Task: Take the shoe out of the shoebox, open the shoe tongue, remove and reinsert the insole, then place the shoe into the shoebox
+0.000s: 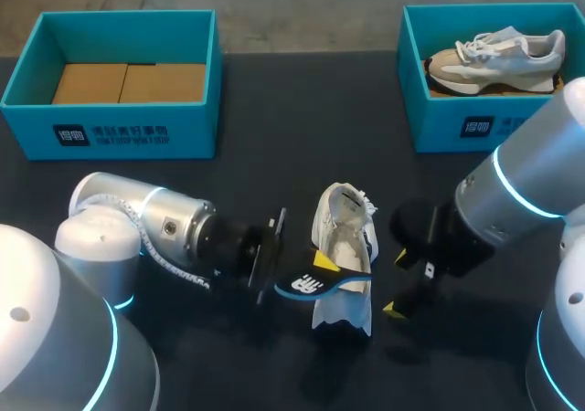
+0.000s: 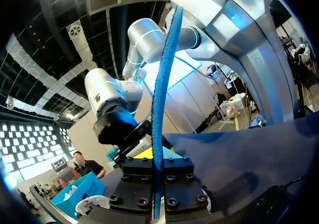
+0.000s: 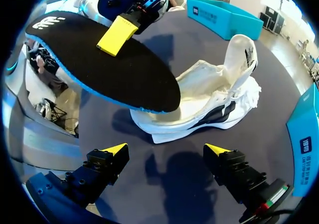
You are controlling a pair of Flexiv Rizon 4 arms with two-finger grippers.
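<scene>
Out on the dark tabletop [image 1: 274, 155] sits the shoe [image 1: 340, 237], white, mouth gaping wide, seemingly tipped a little onto its side; right above it hangs the insole [image 1: 315, 284], black on top with a blue rim, clear of the shoe and crossing over it. The left pincer [image 1: 322, 267] has it, both yellow tips clamped flat on the insole's two faces near one long edge; seen from that wrist the insole [image 2: 159, 109] stands edge-on, squeezed tight between the fingers. The right pincer [image 1: 397, 283] hangs just beside the shoe, spread wide, nothing in it.

That insole looks thin, light and floppy, so it should sag away from the grip; feeding one end in first seems wise. The shoe should be light with a soft upper that gives; the heel collar or sole edge looks the firmest hold for steadying it.

Further back, an empty shoebox [image 1: 110, 123] waits at far left; a second shoebox [image 1: 457, 123] at far right holds another shoe [image 1: 498, 59].
</scene>
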